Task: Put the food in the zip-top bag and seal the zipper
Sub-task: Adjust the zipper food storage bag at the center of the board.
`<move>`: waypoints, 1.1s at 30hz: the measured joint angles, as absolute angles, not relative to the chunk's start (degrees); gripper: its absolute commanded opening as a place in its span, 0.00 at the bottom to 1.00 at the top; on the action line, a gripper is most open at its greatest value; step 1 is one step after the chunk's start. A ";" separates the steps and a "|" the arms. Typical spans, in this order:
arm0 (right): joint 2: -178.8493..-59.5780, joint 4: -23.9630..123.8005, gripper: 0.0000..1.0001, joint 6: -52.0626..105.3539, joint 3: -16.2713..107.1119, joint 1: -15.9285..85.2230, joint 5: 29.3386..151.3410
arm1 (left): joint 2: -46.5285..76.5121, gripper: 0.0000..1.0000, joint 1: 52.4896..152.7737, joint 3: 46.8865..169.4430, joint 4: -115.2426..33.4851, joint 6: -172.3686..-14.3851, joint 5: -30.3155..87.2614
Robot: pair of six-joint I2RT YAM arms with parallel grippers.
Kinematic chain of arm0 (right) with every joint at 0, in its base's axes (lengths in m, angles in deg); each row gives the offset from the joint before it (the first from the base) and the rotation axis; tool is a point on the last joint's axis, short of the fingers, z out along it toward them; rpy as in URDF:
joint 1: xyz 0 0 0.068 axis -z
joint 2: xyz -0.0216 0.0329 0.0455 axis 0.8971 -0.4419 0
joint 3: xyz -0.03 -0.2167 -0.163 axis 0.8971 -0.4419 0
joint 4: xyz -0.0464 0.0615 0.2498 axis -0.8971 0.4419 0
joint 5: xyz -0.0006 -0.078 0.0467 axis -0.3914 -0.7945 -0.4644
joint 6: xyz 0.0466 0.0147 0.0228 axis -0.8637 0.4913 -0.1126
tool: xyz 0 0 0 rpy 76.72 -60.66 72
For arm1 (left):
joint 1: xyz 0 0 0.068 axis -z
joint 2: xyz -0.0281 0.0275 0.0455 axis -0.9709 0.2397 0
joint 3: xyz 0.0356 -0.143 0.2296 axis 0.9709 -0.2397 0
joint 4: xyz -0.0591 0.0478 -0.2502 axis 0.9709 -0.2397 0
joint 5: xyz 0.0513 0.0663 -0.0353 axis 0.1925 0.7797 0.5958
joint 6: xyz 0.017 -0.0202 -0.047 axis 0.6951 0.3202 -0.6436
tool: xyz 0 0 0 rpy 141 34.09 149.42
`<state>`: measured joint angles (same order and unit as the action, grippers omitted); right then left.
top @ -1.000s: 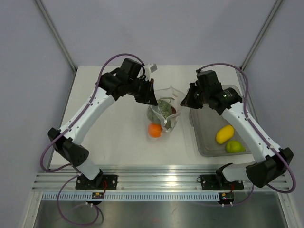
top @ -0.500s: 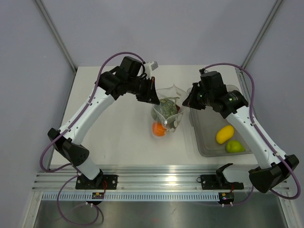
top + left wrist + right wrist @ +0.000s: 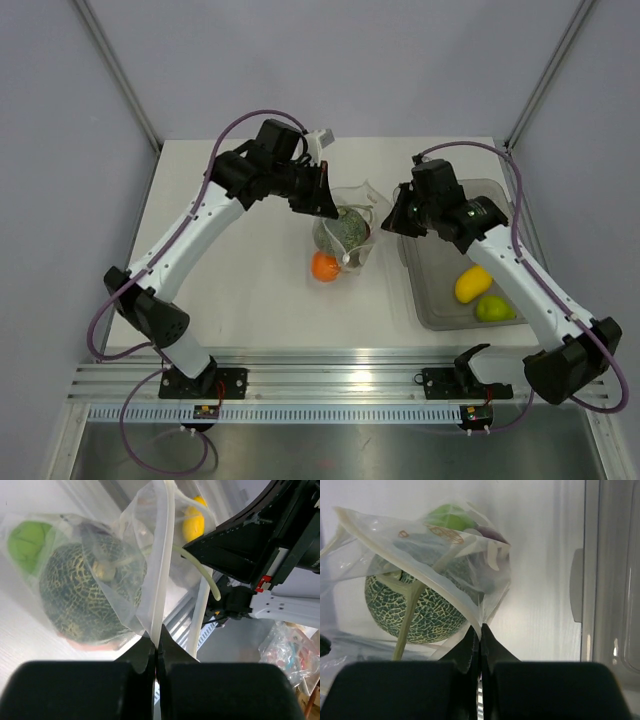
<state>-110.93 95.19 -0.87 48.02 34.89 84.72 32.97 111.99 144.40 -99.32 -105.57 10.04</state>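
Observation:
The transparent zip-top bag [image 3: 347, 228] hangs between my two grippers above the table. It holds the netted green melon [image 3: 345, 226], a green round [image 3: 25, 539] and a dark red ball [image 3: 492, 534]. The orange [image 3: 324, 266] shows at the bag's lower left. My left gripper [image 3: 322, 203] is shut on the zipper rim [image 3: 162, 575] at the bag's left end. My right gripper [image 3: 390, 216] is shut on the rim's right corner [image 3: 481, 621]. The melon [image 3: 412, 605] fills the bag in the right wrist view, and the melon [image 3: 85, 595] also shows in the left wrist view.
A grey translucent tub [image 3: 440, 300] stands at the right, holding a yellow fruit [image 3: 473, 282] and a green fruit [image 3: 492, 308]. The table's back edge and frame posts lie behind the arms.
The bag swung slightly right half a second ago and has now come back left, with the orange following. Both grippers kept their hold on the rim.

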 measured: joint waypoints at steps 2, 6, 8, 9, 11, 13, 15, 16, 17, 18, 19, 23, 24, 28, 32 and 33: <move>-113.48 94.58 0.00 -0.89 44.88 34.89 83.85 | 34.06 0.00 111.99 140.40 -99.01 -105.52 10.63; -120.37 94.10 0.00 -1.11 40.11 34.17 83.89 | 40.12 0.00 112.21 137.36 -100.59 -105.09 11.28; -120.28 95.04 0.00 -1.28 40.11 33.56 83.91 | 41.12 0.00 112.34 137.84 -101.22 -104.93 11.50; -119.85 95.63 0.00 -1.28 41.14 33.32 83.89 | 41.12 0.00 112.43 138.80 -101.94 -104.89 11.63; -118.97 96.35 0.00 -1.28 44.85 33.03 83.87 | 40.99 0.00 112.62 144.24 -104.13 -104.69 12.09; -117.59 96.06 0.00 -1.28 48.74 32.94 83.85 | 40.62 0.00 112.64 150.27 -104.50 -104.71 12.46; -115.50 95.02 0.00 -1.30 51.15 32.84 83.85 | 38.81 0.00 112.67 154.30 -103.67 -104.74 13.03; -114.51 94.47 0.00 -1.30 51.41 32.77 83.85 | 37.58 0.00 112.69 155.17 -103.06 -104.74 13.23; -113.40 93.94 0.00 -1.37 51.43 32.68 83.82 | 35.94 0.00 112.67 155.50 -102.51 -104.74 13.42; -112.63 93.75 0.00 -1.46 51.21 32.62 83.85 | 34.83 0.00 112.67 155.50 -102.38 -104.74 13.49; -112.09 93.03 0.00 -1.61 50.45 32.57 83.85 | 33.69 0.00 112.67 155.24 -102.31 -104.71 13.51; -113.48 90.99 0.00 -2.42 44.74 32.38 83.87 | 32.10 0.00 112.67 147.94 -99.47 -104.74 13.38; -114.69 91.10 0.00 -2.57 43.13 32.33 83.87 | 32.97 0.00 112.67 145.79 -99.54 -104.74 13.38; -118.14 92.70 0.00 -2.86 39.37 32.29 83.87 | 39.92 0.00 112.67 142.23 -101.99 -104.71 13.47; -117.29 95.17 0.40 -2.75 41.90 32.25 83.26 | 41.32 0.00 112.69 143.37 -103.89 -104.58 13.84; -116.92 95.58 0.46 -2.90 43.24 32.25 83.13 | 41.14 0.00 112.69 144.57 -104.17 -104.50 14.06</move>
